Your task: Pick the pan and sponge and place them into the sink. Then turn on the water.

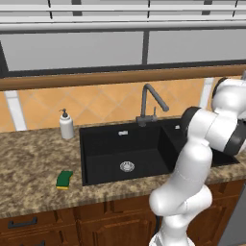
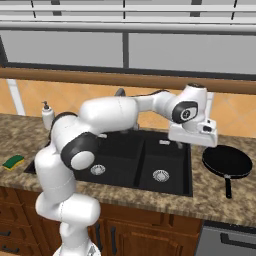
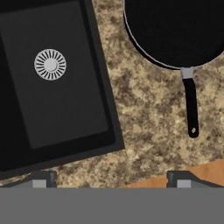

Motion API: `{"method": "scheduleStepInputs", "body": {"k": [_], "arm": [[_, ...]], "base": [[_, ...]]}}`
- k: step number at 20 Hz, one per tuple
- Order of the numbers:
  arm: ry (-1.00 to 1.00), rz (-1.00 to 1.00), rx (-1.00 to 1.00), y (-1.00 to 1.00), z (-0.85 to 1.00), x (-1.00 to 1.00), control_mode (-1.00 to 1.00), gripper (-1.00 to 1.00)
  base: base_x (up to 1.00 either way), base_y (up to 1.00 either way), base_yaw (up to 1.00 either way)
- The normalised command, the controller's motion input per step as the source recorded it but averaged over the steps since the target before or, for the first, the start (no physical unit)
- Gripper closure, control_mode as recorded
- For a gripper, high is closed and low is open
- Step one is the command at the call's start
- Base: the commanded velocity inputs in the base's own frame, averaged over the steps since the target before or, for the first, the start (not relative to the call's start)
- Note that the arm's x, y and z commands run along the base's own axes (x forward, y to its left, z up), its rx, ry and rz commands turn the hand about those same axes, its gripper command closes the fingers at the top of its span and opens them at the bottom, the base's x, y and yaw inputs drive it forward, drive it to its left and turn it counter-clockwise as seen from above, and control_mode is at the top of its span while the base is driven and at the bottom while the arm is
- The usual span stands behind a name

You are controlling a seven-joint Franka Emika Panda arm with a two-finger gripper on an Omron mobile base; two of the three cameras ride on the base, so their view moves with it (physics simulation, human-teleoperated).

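The black pan (image 2: 227, 162) lies on the counter right of the sink (image 2: 125, 150), its thin handle (image 2: 229, 187) pointing at the front edge. In the hand view the pan (image 3: 175, 30) is at the upper right and the sink's narrow right basin (image 3: 65, 109) with its silver drain is on the left. My gripper (image 2: 192, 142) hangs open and empty above the counter strip between sink and pan, its fingertips (image 3: 41, 179) spread wide. The green and yellow sponge (image 1: 64, 179) rests on the counter left of the sink (image 1: 101, 149). No water runs from the faucet (image 1: 149, 103).
A white soap dispenser (image 1: 66, 125) stands at the sink's back left corner. The speckled stone counter (image 3: 148, 122) runs along both sides of the sink. My arm reaches across above the basins. Wooden cabinets sit below the counter's front edge.
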Motion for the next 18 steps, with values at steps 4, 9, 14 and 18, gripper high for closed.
{"method": "scheduleStepInputs", "body": {"k": [4,9,14,18], "arm": [[0.03,0.00,-0.01,-0.29,-0.23,0.00,-1.00,-1.00],[0.15,0.00,0.00,-0.46,-0.14,0.00,-1.00,-1.00],[0.15,0.00,0.00,-0.46,-0.08,-0.02,-1.00,-1.00],[0.10,0.00,0.07,-0.39,-0.09,-0.02,-1.00,-1.00]], "base": [[0.00,0.00,0.00],[0.00,0.00,0.00],[0.00,0.00,0.00],[0.00,0.00,0.00]]}}
